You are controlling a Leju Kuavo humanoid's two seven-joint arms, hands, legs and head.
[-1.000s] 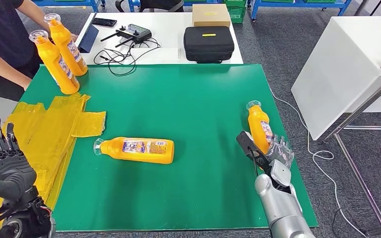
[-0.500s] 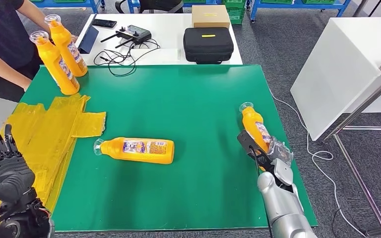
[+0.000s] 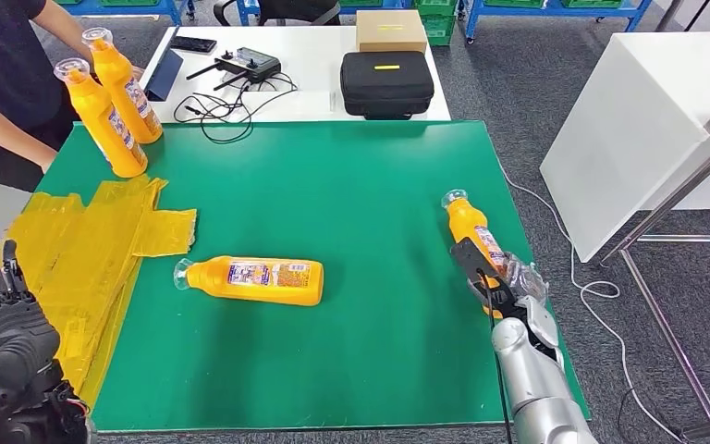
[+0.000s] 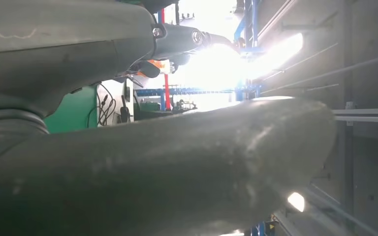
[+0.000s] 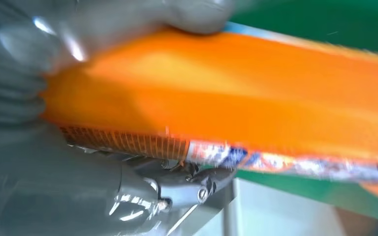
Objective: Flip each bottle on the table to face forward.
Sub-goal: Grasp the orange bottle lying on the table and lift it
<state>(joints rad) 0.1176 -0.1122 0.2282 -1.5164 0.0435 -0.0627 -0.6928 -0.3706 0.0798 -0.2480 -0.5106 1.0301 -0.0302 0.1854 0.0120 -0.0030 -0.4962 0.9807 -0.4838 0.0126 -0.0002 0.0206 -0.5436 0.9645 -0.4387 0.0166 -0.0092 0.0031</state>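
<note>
Near the green table's right edge, my right hand [image 3: 508,282] grips an orange bottle [image 3: 473,235] by its lower body, its clear cap pointing away from me. Up close in the right wrist view, the same bottle [image 5: 236,98] lies across my fingers [image 5: 128,19], blurred. A second orange bottle [image 3: 254,279] lies on its side at the table's middle, label up, cap to the left. Two more orange bottles [image 3: 102,116] stand upright at the far left corner. My left hand [image 3: 0,314] is raised off the table's near left corner, holding nothing, fingers pointing up.
A person [image 3: 5,83] stands at the far left beside the upright bottles. Yellow plastic sheeting [image 3: 92,240] covers the green table's [image 3: 351,203] left side. Behind are a black case [image 3: 386,81], a cardboard box [image 3: 391,30] and cables. A white table [image 3: 638,120] stands to the right.
My right hand has tilted the held bottle so its cap swung left and away. My left hand has shifted slightly. The lying bottle has not moved.
</note>
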